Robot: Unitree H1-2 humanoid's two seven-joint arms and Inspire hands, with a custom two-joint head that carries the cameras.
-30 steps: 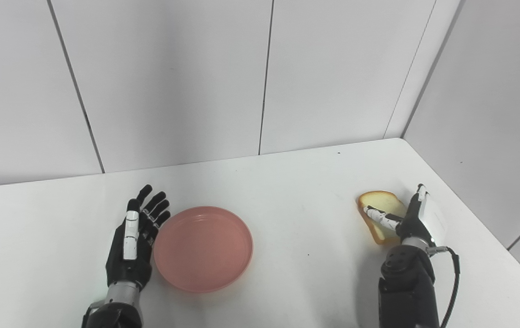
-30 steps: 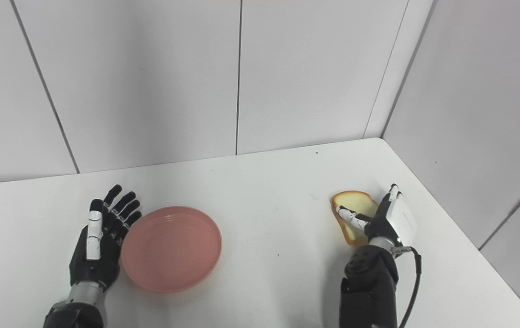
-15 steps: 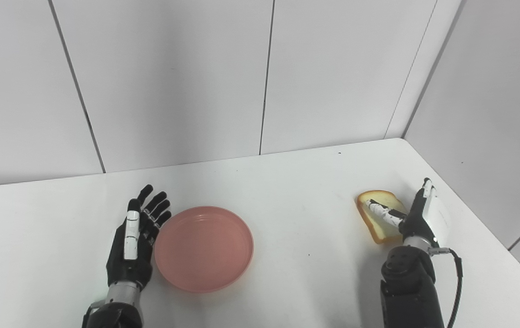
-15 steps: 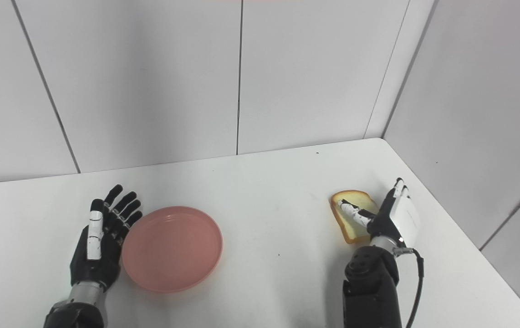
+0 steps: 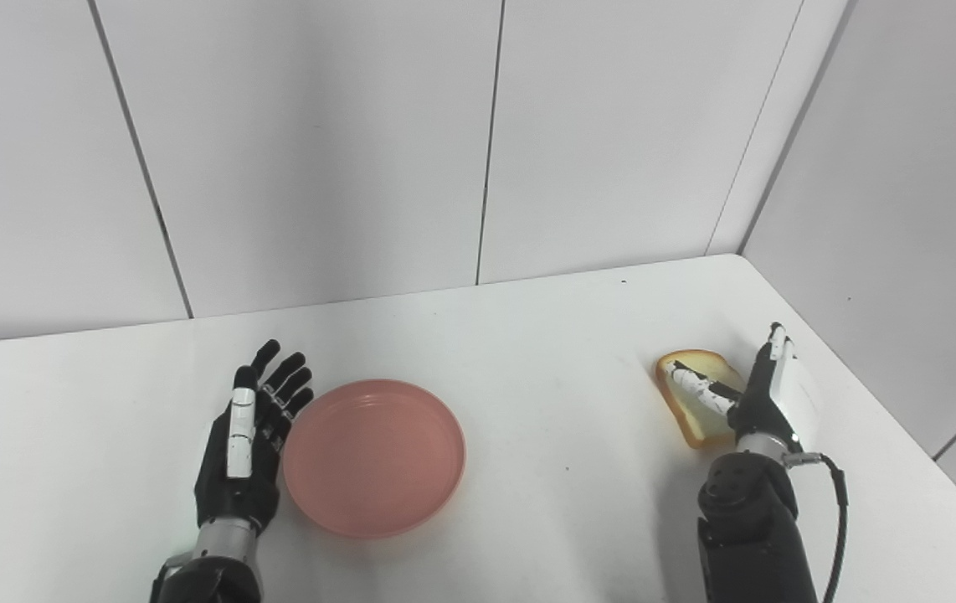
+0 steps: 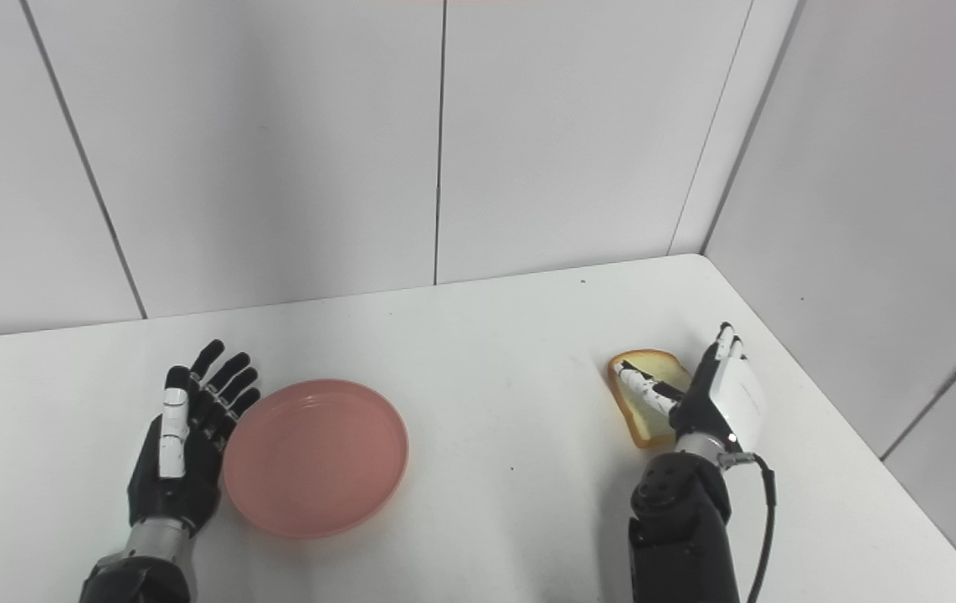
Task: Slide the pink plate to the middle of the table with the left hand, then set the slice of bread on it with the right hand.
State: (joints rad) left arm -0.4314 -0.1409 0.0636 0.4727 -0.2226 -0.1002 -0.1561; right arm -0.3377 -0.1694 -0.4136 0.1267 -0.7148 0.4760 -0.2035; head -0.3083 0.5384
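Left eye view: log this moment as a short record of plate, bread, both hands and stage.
plate: pink plate, empty, on the white table, left of centre
bread: slice of bread lying near the right edge
left hand: left hand open, at the plate's left rim
right hand: right hand open, thumb over the bread, not gripping
stage: bread not yet on plate

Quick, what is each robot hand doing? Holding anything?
Left robot hand: open beside the pink plate.
Right robot hand: open at the bread slice, not holding it.
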